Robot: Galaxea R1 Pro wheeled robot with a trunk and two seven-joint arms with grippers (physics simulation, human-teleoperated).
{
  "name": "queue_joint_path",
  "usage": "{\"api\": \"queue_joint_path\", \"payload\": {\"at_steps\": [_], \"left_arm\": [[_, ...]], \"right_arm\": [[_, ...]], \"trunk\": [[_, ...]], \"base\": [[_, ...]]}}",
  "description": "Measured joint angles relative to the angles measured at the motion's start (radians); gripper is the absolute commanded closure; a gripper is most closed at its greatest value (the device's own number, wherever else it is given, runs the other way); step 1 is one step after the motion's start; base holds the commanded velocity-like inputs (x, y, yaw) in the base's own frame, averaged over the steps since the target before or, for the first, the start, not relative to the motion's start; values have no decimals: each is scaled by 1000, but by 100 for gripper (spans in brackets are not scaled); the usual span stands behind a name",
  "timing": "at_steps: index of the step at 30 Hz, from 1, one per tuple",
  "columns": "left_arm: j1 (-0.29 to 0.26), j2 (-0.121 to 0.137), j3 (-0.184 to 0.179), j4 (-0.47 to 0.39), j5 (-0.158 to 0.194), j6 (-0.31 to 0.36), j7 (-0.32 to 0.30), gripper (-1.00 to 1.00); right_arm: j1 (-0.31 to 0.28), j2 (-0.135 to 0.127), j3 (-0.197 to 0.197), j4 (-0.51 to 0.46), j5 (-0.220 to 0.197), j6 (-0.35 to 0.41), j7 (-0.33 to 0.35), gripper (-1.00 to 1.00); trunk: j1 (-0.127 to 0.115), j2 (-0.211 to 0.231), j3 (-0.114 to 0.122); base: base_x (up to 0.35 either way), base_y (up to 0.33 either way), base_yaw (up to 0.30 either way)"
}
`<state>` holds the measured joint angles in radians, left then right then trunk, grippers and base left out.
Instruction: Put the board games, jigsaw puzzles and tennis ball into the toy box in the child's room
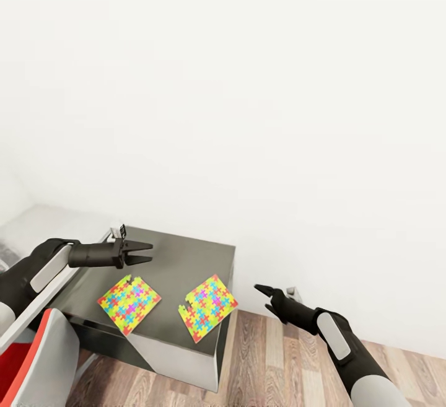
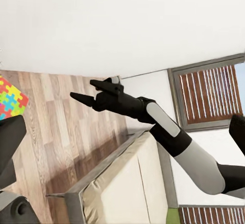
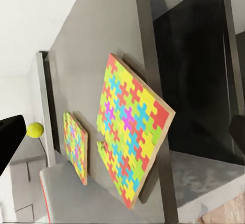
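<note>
Both jigsaw puzzles [image 1: 129, 302] [image 1: 208, 306] lie flat, side by side on the dark tabletop [image 1: 186, 258]. Your left pincer [image 1: 147, 253] hovers spread and empty above them, ready to descend; your right pincer [image 1: 262, 291] waits parted beside the unit, holding nothing.

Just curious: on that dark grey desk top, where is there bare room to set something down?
On the dark desk top, the back strip toward the wall is bare, as is the narrow gap between the two puzzles. The front half is crowded by them.
</note>
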<state>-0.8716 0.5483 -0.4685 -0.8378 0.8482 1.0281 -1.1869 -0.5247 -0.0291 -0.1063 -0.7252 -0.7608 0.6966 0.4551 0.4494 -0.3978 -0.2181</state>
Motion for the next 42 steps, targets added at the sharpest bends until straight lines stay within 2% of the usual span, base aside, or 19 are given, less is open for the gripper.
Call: {"api": "queue_joint_path", "payload": {"at_steps": [5,11,16,22,42], "left_arm": [[0,0,0,0,-1,0,0,-100],[-1,0,0,-2,-1,1,0,-100],[-1,0,0,-3,0,2,1,-100],[0,0,-1,-3,0,2,0,-100],[0,1,0,-24,1,2,-1,-100]], "right_arm": [[4,-6,0,-1,7,-8,70,-100],[7,-33,-2,0,55,-30,118,-100],[10,-60,-3,1,66,-34,179,-100],[10,-79,-5,3,67,-35,192,-100],[11,-91,-7,4,68,-38,196,-100]], "trunk": [[0,0,-8],[0,0,-18],[0,0,-26],[0,0,-36],[0,0,-69]], "base": [[0,0,83],[0,0,83],[0,0,83],[0,0,83],[3,-2,82]]}}
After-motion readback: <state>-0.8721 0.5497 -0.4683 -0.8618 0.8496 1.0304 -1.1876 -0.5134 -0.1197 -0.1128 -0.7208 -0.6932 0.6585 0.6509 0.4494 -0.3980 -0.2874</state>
